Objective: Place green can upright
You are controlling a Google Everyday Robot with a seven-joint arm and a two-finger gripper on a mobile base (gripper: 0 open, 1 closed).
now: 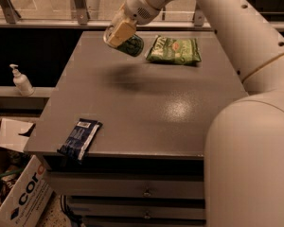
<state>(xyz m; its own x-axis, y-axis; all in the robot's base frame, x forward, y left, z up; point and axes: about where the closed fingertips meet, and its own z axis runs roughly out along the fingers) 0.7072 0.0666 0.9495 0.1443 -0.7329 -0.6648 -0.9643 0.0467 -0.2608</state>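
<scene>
Since the can has to land on its end rather than its side, the gripper [120, 33] hangs above the far part of the table [146, 112], fingers clamped on the green can [132, 45] and holding it clear of the surface (its shadow falls below). The can is dark green and tilted, near a green snack bag [174, 50]. A blue packet [79, 138] lies well apart.
</scene>
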